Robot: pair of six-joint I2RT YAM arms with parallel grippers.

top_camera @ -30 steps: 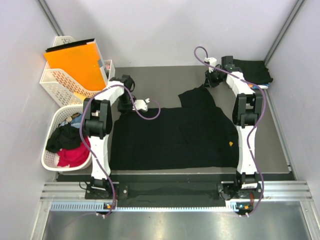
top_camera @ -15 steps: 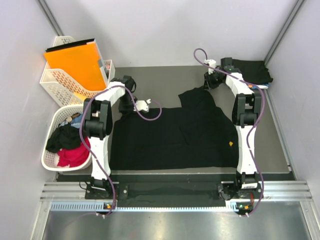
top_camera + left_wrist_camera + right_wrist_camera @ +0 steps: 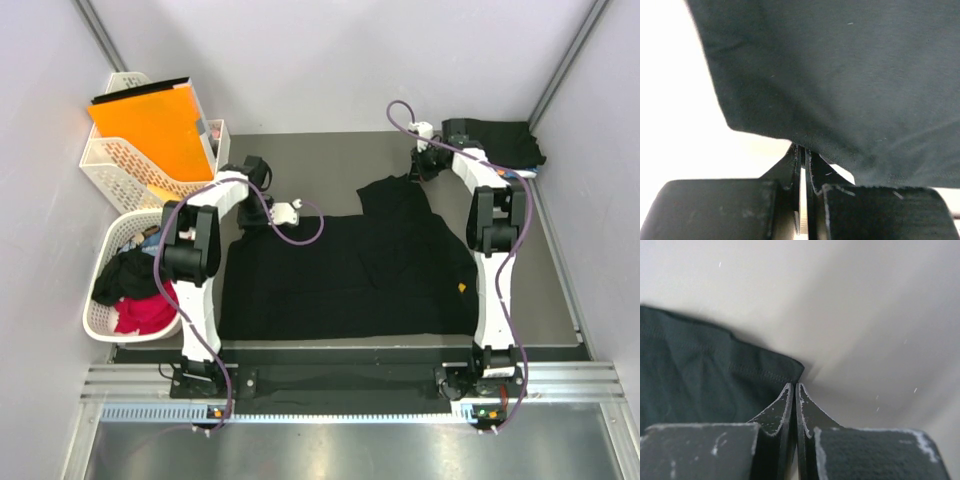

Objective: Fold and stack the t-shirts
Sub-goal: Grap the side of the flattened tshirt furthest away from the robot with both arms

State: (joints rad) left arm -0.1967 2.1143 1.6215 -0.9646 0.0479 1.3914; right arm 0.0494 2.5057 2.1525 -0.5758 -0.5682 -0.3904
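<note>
The left gripper [image 3: 802,152] has its jaws shut tight on the hem of the black shirt [image 3: 350,270]. The right gripper [image 3: 793,387] has its jaws pressed together too. Its tips sit right at a far corner of the shirt, but I can't tell if any cloth is caught between them.

The shirt lies spread out flat on the table [image 3: 320,160], between the two arms. Each gripper is at the far edge, one on each side.

I think this is the start of a fold. Both far corners need a good hold. Next, the arms should lift those corners and bring them toward the near edge, moving together so the cloth stays even. If the right one has missed, its side will stay behind.

On the left, a low basket [image 3: 92,322] holds a heap of clothes, with black cloth [image 3: 125,275] on top of red cloth [image 3: 140,315]. Behind it, a tall basket [image 3: 115,165] holds an orange folder [image 3: 150,120]. In the far right corner lies a dark pile [image 3: 505,140], maybe shirts already done.
</note>
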